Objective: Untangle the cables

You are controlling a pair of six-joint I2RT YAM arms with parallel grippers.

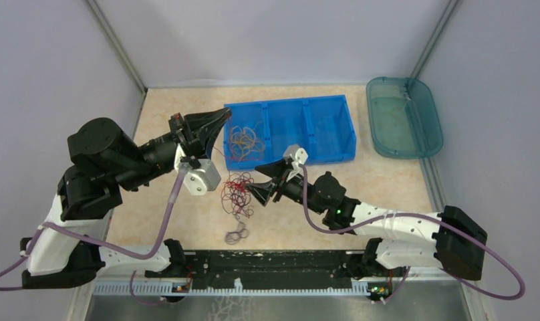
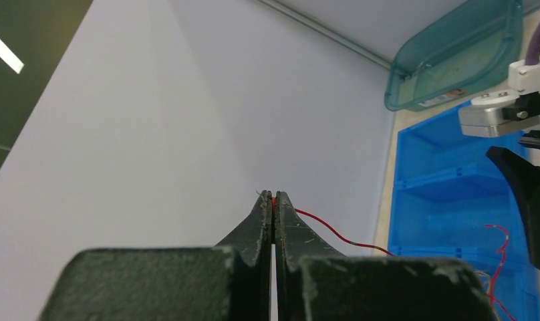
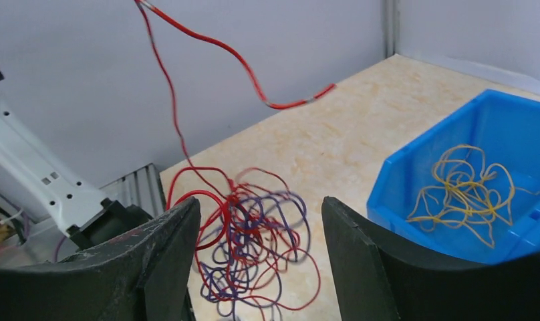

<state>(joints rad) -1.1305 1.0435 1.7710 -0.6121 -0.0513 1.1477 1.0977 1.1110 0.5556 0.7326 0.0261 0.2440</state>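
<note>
A tangle of red and purple cables [image 1: 237, 192] hangs in the air in front of the blue bin; it also shows in the right wrist view [image 3: 254, 241]. My left gripper [image 1: 226, 115] is raised near the bin's left end and shut on a red cable [image 2: 334, 233] that trails down toward the tangle [image 3: 187, 80]. My right gripper [image 1: 260, 179] is open and empty, just right of the tangle, its jaws either side of it in the wrist view [image 3: 260, 267]. Yellow cables [image 1: 244, 140] lie in the bin's left compartment [image 3: 464, 194]. A small dark loop [image 1: 237, 235] lies apart, nearer the arms.
The blue three-compartment bin [image 1: 321, 124] stands at the back middle. A teal open tray [image 1: 404, 117] stands at the back right. White walls close the left, back and right sides. A black rail [image 1: 267, 267] runs along the near edge.
</note>
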